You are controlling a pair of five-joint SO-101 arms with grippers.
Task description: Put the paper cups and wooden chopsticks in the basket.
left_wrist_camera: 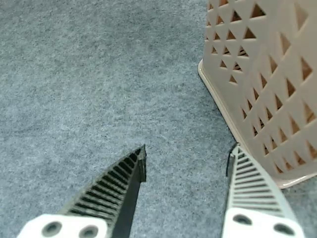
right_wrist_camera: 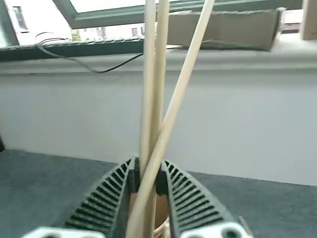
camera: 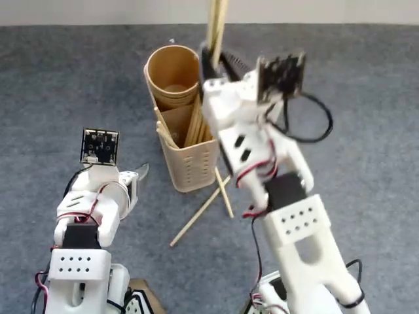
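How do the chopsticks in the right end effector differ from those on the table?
The held chopsticks stand nearly upright; the loose chopsticks lie flat on the table beside the basket. The held chopsticks are clamped in the right end effector; the loose chopsticks are ungripped. Three are held, two lie loose. Both are pale wooden sticks.

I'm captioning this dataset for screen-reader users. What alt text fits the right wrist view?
The right gripper is shut on three wooden chopsticks that stick out past its tips, two side by side, one crossing them at a slant. Behind: a white wall, a window ledge, grey carpet.
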